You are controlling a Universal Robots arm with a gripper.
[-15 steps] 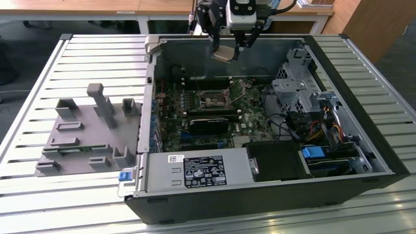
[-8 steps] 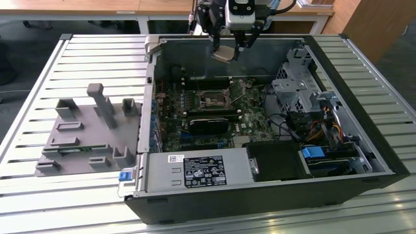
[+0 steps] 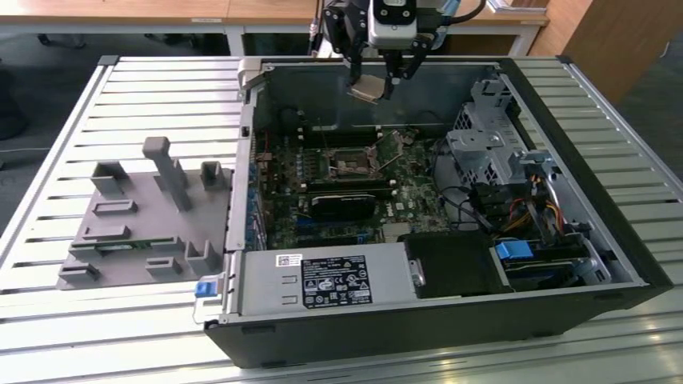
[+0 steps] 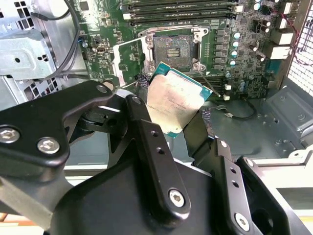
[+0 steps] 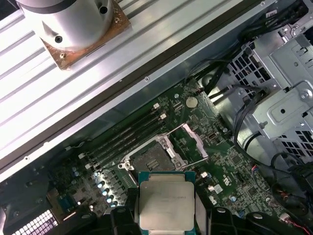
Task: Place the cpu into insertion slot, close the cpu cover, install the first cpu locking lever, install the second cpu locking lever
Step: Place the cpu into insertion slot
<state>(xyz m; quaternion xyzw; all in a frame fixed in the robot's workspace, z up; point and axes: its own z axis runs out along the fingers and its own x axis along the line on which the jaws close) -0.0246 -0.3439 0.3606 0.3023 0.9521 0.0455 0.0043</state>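
A computer case (image 3: pixel 427 336) lies open side up on a slatted table (image 3: pixel 64 320), with a moulded fixture (image 3: pixel 139 216) on the table just beside it at the exterior view's left. Inside the case the motherboard (image 3: pixel 341 212) covers the floor, the power supply (image 3: pixel 320 282) sits along the near wall, and the drive cage (image 3: pixel 485 152) stands at the exterior view's right. The insertion slot (image 4: pixel 171 49) sits in the board next to the memory slots (image 4: pixel 176 7), and the cpu cover (image 4: pixel 128 58) is swung open beside it. The gripper (image 3: pixel 376 84) hangs over the case's far wall, and the cpu (image 4: pixel 173 105) is tilted between its fingers, above and apart from the slot.
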